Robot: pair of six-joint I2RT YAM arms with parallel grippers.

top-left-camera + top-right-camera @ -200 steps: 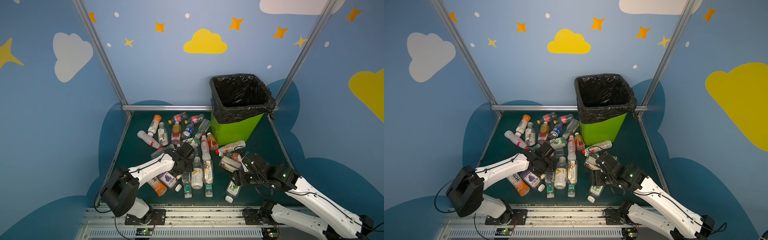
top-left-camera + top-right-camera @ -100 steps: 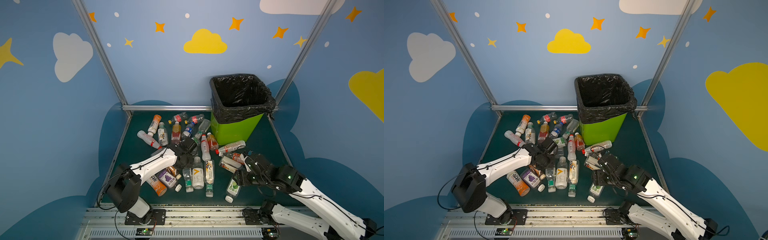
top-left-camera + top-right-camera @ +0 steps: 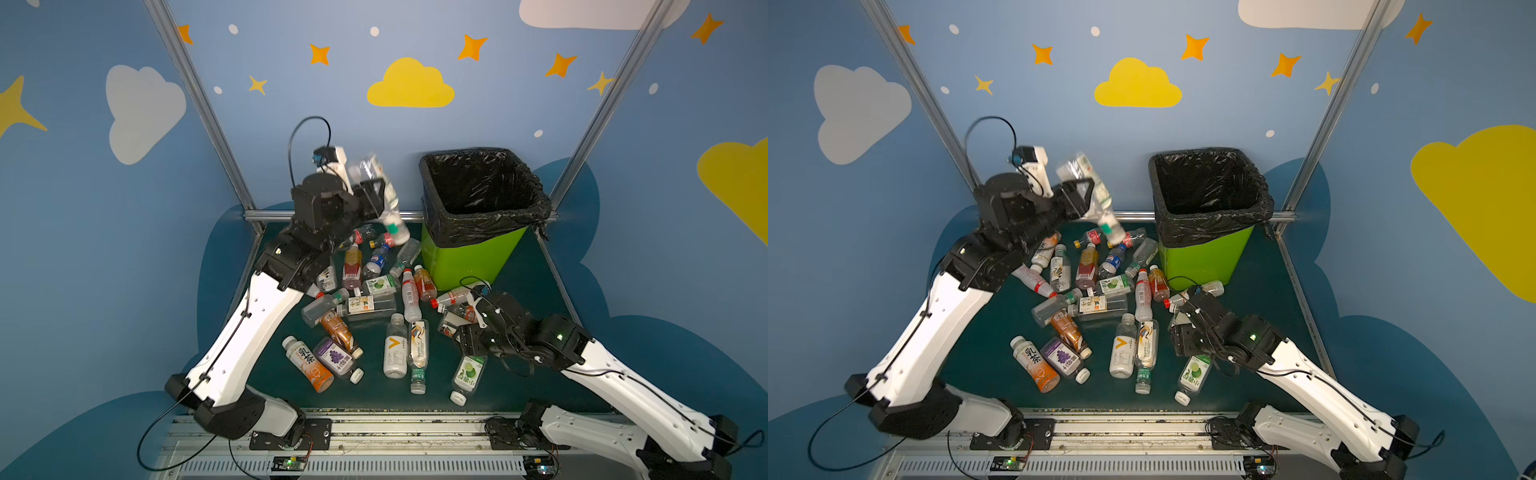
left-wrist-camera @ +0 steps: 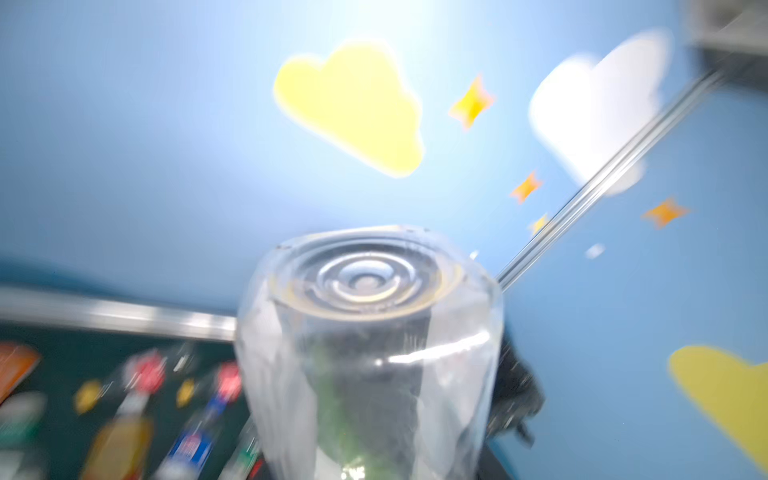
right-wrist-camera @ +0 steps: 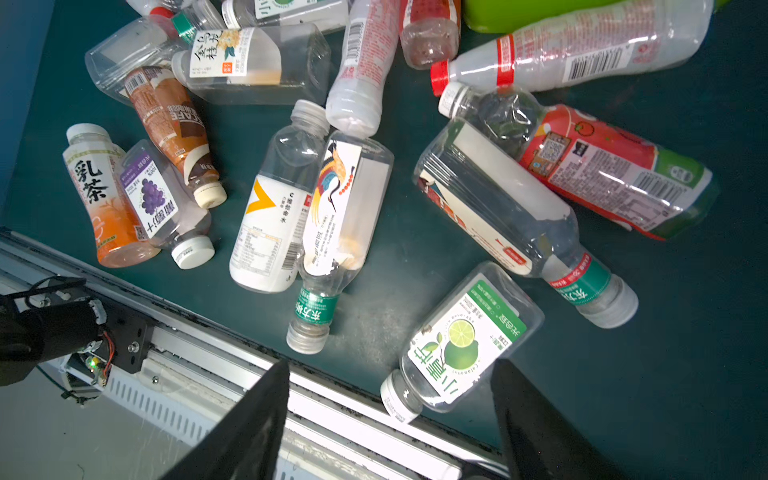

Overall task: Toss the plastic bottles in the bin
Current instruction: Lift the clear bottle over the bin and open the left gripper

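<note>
left gripper (image 3: 379, 198) raised high, clasping bottle (image 3: 390, 212); right gripper (image 5: 390, 370) low, spread

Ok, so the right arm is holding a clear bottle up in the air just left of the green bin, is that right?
Not quite: it is the left arm. Both top views show the left fingers holding the clear bottle up in the air just left of the green bin; the right fingers are open and empty.
</note>
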